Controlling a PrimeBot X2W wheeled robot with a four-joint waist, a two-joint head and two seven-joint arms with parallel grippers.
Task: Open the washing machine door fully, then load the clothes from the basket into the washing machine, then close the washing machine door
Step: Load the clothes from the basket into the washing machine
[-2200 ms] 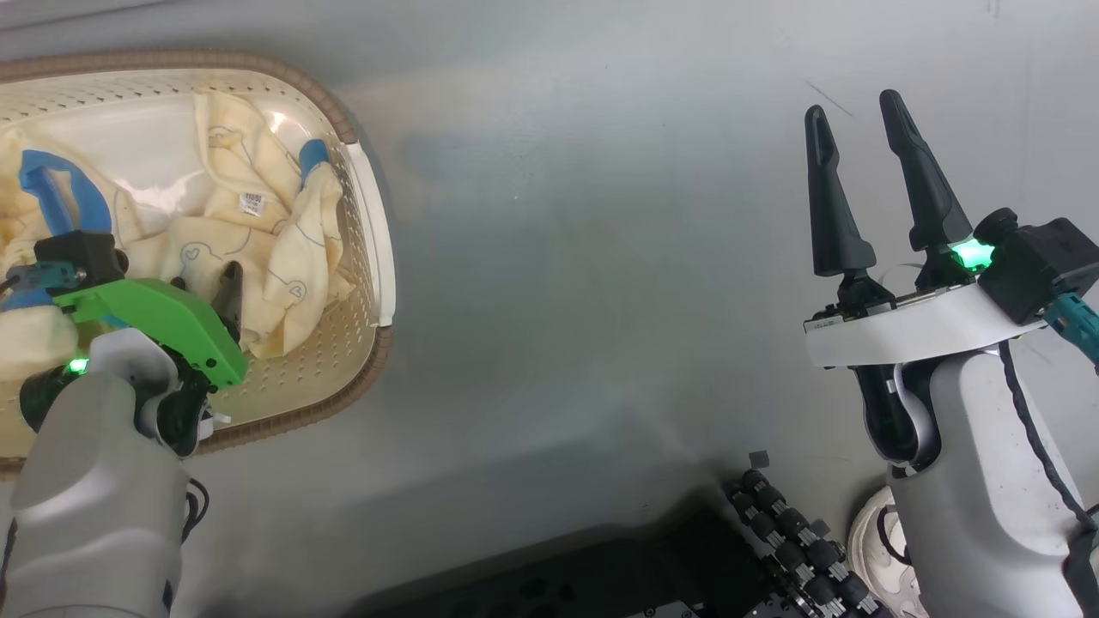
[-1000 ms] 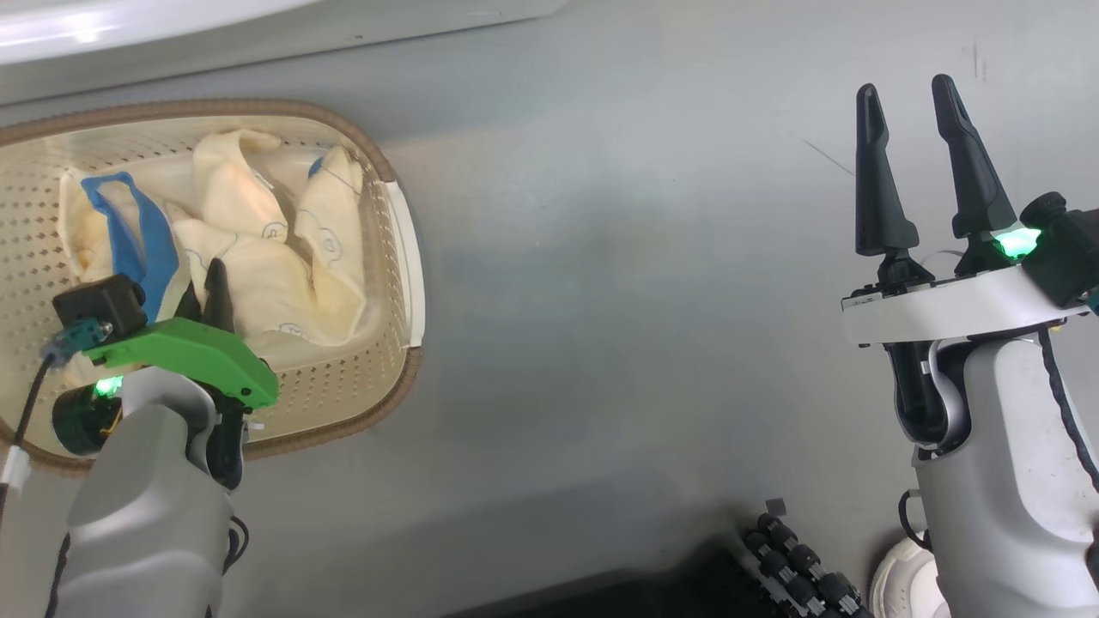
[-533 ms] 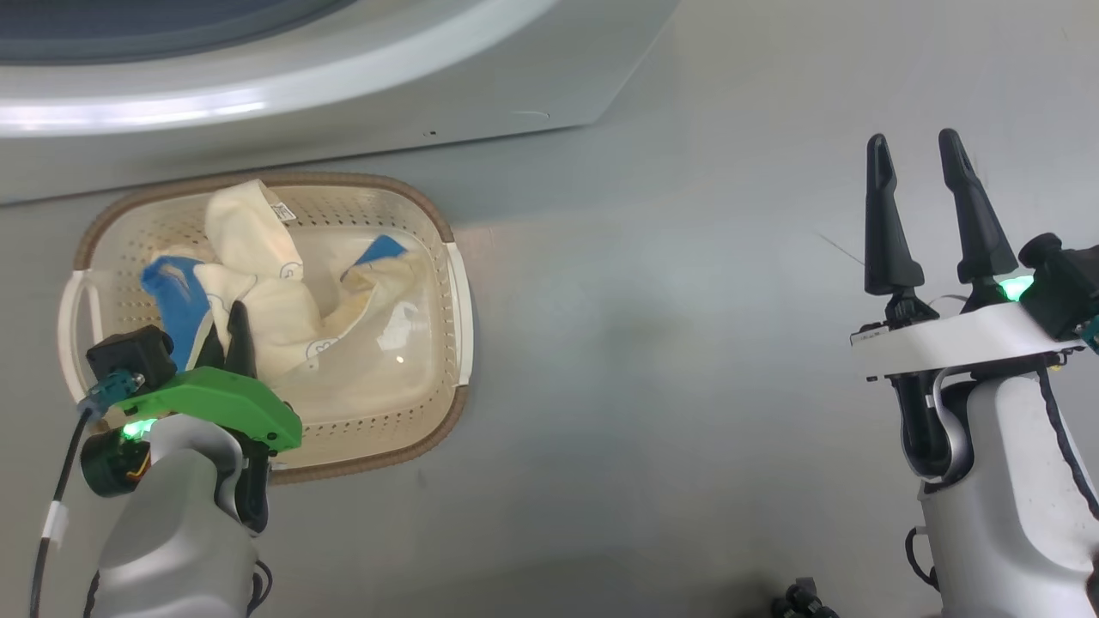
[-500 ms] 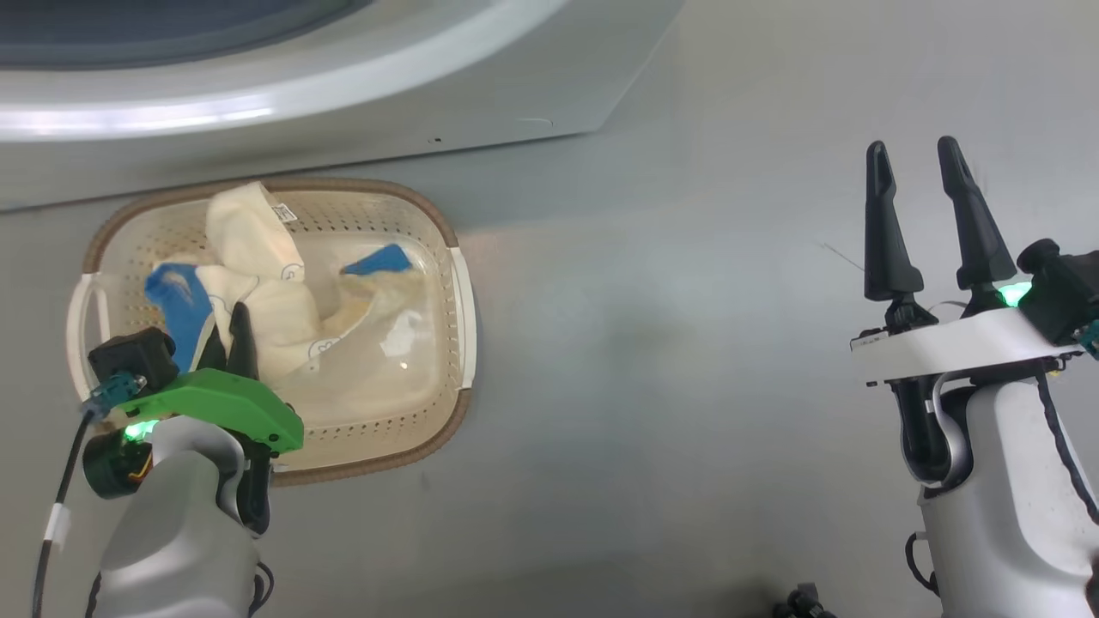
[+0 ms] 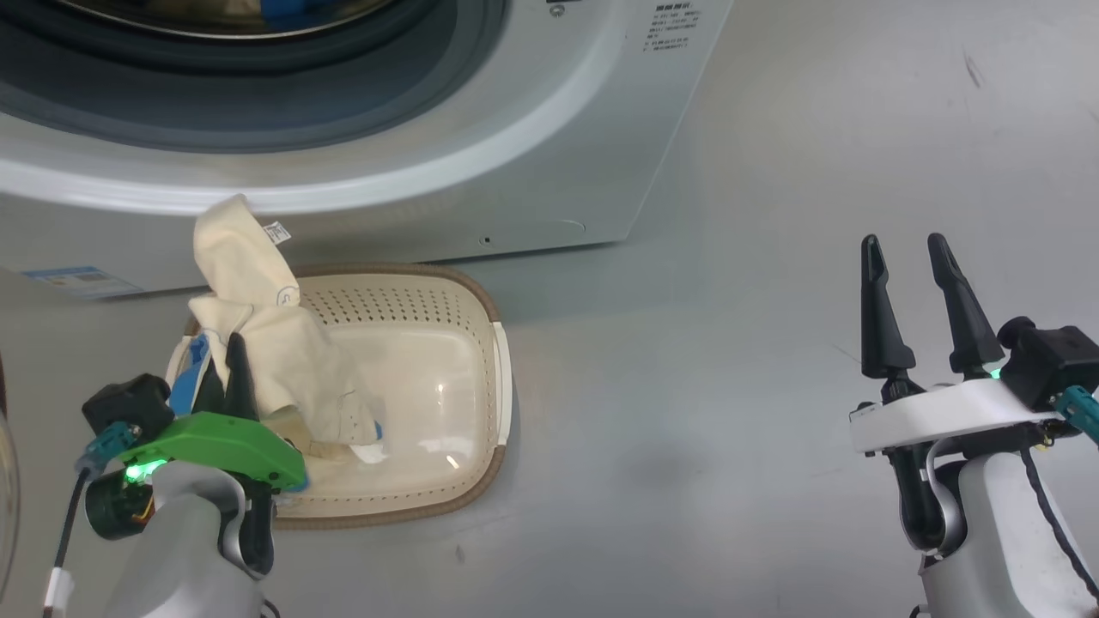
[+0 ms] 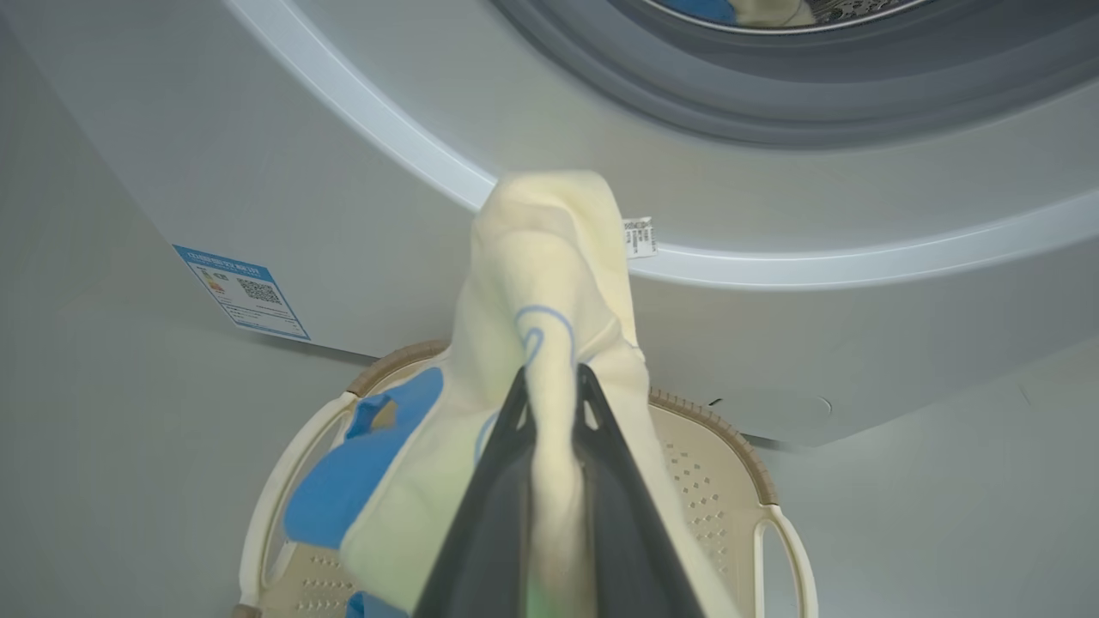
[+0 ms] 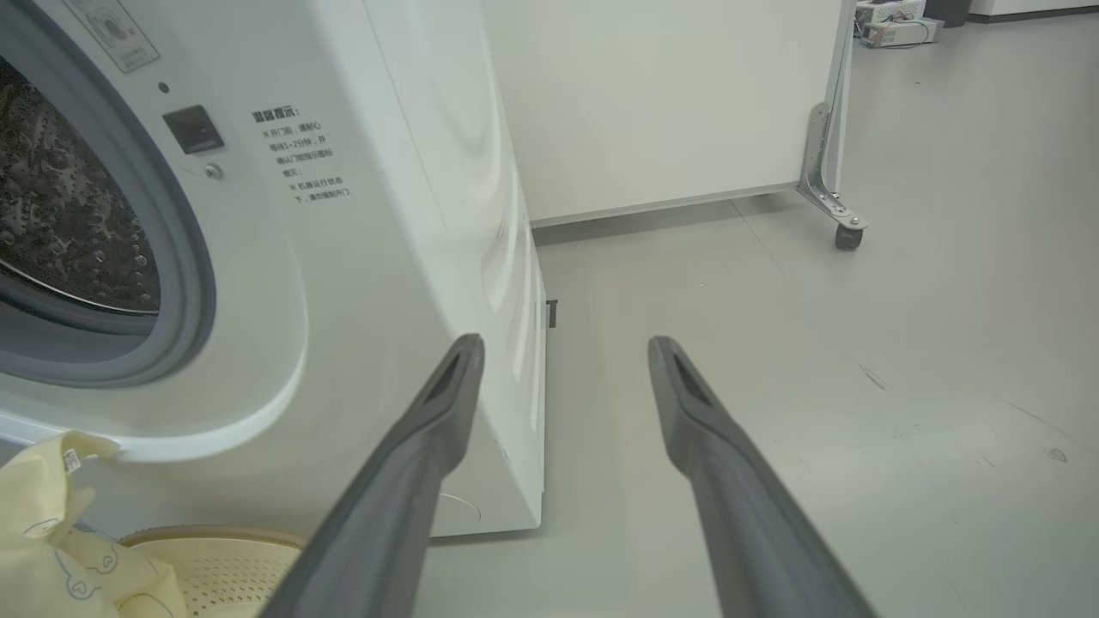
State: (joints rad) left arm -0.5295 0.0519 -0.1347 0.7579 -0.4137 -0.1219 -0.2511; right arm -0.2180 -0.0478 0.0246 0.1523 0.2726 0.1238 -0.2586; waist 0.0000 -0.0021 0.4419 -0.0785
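My left gripper (image 5: 225,354) is shut on a cream-yellow garment (image 5: 258,343) with blue trim. The garment hangs lifted over the cream basket (image 5: 485,463), its lower end still trailing inside. In the left wrist view the cloth (image 6: 549,275) bunches up between my fingertips, with the basket rim (image 6: 730,421) below. The washing machine (image 5: 532,129) stands just behind, its opening uncovered, and more clothes (image 5: 258,9) lie in the drum. The door is almost out of view. My right gripper (image 5: 903,249) stands open and empty over the floor, far right.
A blue label sticker (image 5: 81,279) sits low on the washer front. In the right wrist view a white partition (image 7: 670,103) on a caster (image 7: 848,236) stands behind the washer's side. Grey floor (image 5: 730,386) stretches between basket and right arm.
The head camera has tilted up, bringing the washer front into view. My left gripper has lifted the garment up out of the basket, baring most of its bottom. The right gripper stays open.
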